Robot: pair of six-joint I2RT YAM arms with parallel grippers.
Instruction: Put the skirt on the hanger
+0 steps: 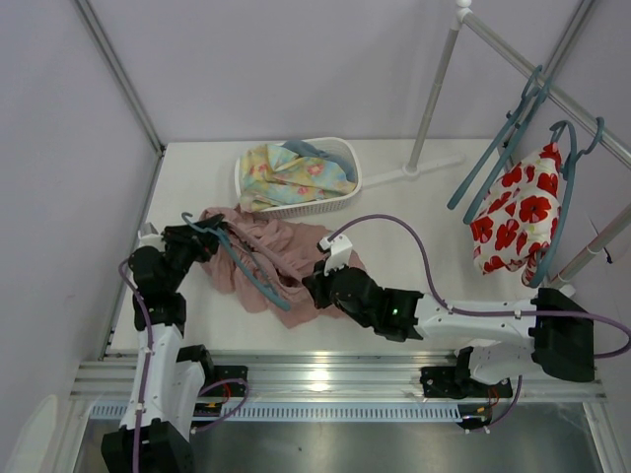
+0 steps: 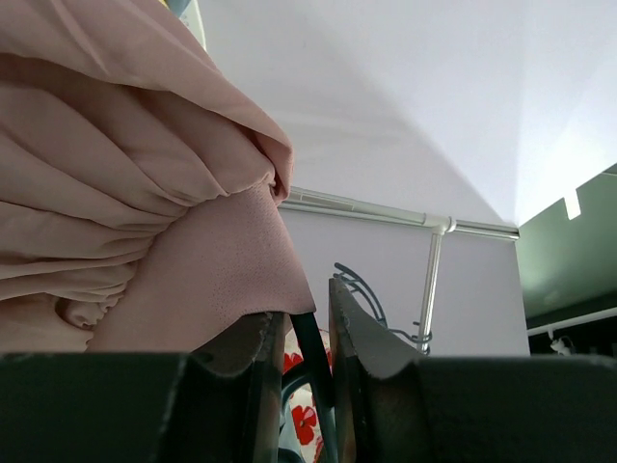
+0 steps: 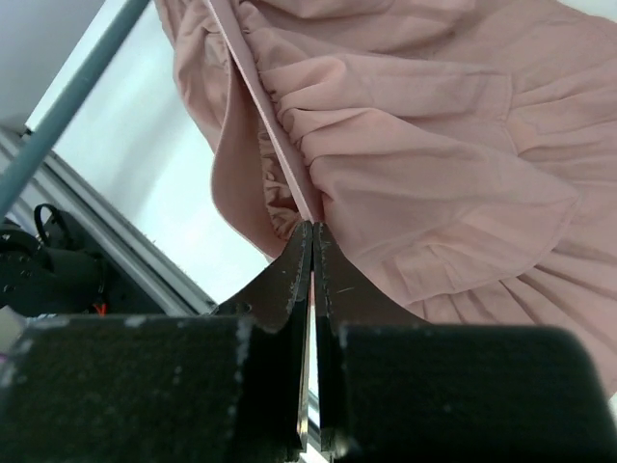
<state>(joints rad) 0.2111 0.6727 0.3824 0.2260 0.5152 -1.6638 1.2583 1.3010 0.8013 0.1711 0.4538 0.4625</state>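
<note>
So, the skirt (image 1: 264,258) lies bunched on the bench (image 1: 424,246) just in front of the white basket (image 1: 351,169). The left hand (image 2: 308,323) is nearly closed, gripping the teal hanger (image 1: 258,283) that lies across the skirt. The right hand (image 3: 313,236) is pinched fully together on the skirt's gathered edge, farther from the basket.

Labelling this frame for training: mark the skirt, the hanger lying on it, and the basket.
skirt (image 1: 288,236), top view, on the bunched pink fabric in its middle.
hanger (image 1: 261,281), top view, on its long teal bar crossing the skirt.
basket (image 1: 314,206), top view, on its white near rim.
</note>
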